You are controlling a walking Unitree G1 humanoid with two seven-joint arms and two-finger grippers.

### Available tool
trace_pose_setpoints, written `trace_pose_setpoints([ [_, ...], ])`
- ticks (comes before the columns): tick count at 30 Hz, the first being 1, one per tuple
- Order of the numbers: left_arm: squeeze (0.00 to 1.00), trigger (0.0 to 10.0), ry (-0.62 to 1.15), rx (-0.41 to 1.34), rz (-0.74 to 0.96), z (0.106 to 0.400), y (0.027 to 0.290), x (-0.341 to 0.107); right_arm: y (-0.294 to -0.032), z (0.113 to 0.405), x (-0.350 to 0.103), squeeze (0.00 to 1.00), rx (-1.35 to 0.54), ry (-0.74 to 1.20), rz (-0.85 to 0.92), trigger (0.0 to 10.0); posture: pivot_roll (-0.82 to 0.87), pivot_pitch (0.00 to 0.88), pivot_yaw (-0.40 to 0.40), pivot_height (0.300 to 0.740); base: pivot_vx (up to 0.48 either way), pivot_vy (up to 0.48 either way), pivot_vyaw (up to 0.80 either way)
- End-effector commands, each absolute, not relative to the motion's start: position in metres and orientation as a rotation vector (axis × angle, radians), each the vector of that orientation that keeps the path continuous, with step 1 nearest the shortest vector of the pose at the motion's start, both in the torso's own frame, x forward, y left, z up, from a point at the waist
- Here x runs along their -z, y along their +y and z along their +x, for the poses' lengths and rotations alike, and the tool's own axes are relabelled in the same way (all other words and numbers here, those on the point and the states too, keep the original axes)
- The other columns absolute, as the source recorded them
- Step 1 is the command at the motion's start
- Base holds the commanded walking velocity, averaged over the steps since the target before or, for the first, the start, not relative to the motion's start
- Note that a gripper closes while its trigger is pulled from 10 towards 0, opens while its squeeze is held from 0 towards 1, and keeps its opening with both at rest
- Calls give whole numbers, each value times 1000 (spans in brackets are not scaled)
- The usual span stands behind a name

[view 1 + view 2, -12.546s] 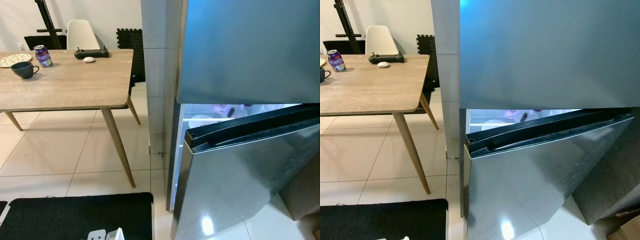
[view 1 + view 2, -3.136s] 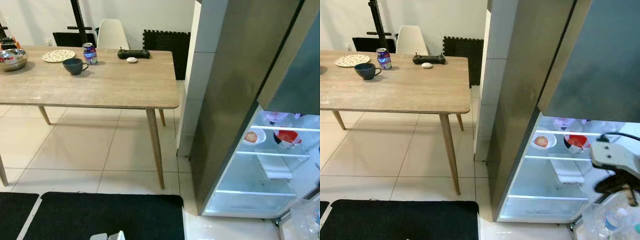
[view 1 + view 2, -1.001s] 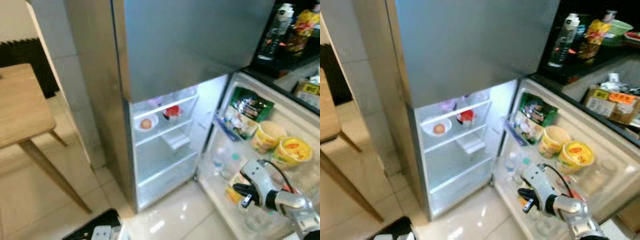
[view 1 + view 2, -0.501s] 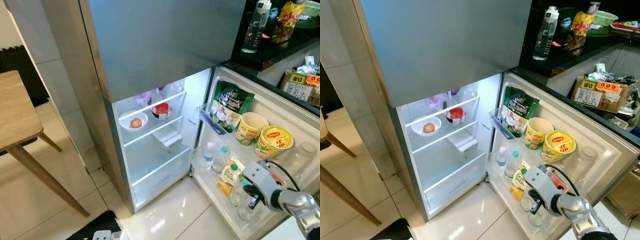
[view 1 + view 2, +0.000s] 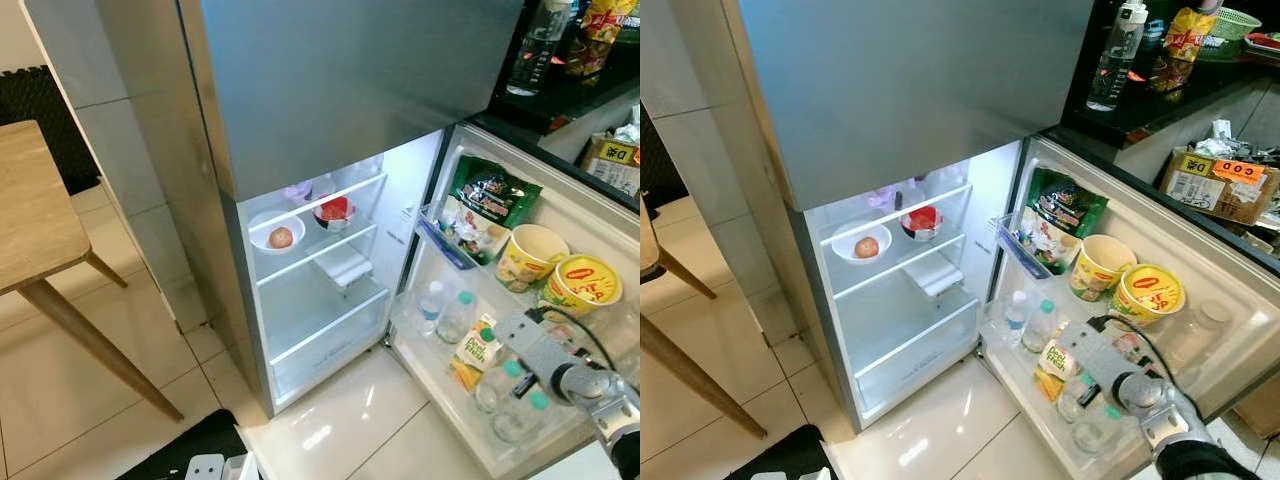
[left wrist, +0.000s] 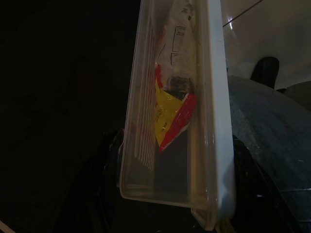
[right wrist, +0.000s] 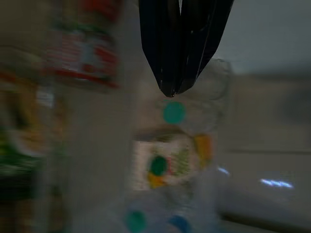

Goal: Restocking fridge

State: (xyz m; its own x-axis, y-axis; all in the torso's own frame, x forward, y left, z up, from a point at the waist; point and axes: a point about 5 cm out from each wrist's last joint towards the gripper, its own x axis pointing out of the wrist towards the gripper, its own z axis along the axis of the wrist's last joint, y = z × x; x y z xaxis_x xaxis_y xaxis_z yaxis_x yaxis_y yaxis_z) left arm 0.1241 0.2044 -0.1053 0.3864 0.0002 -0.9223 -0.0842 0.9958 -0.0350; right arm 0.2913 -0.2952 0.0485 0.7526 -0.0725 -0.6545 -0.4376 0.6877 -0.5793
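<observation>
With the fridge [image 5: 300, 120] open, the right end effector [image 7: 177, 90], fingers together and empty, hovers by door bottles [image 5: 1040, 325]; the left end effector [image 6: 170, 213] grips a clear box [image 6: 177, 107], next to be shelved.

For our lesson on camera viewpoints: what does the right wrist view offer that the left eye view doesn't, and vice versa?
Right wrist view: the right claw close up, black fingertips together, just above a blurred teal bottle cap.
Left eye view: lit fridge shelves, a white bowl holding something round and orange, and a yellow noodle cup.
Both: clear teal-capped bottles in the door rack.
</observation>
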Motion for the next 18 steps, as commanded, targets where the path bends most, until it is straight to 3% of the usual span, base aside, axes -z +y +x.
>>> trace_pose_setpoints([
  [1,0,10000,1177,-48,-102,122,200,107,-317,289,-55,0,-106,745,-893,10000,-95,0,-53,740,0,0,0],
  [9,0,10000,1174,-52,-110,122,199,107,-363,281,-76,0,139,775,-1011,10000,-91,0,-55,740,0,0,0],
  [18,0,10000,1175,-53,-114,122,199,107,-385,270,-83,0,262,798,-1067,10000,-91,0,-56,740,0,0,0],
])
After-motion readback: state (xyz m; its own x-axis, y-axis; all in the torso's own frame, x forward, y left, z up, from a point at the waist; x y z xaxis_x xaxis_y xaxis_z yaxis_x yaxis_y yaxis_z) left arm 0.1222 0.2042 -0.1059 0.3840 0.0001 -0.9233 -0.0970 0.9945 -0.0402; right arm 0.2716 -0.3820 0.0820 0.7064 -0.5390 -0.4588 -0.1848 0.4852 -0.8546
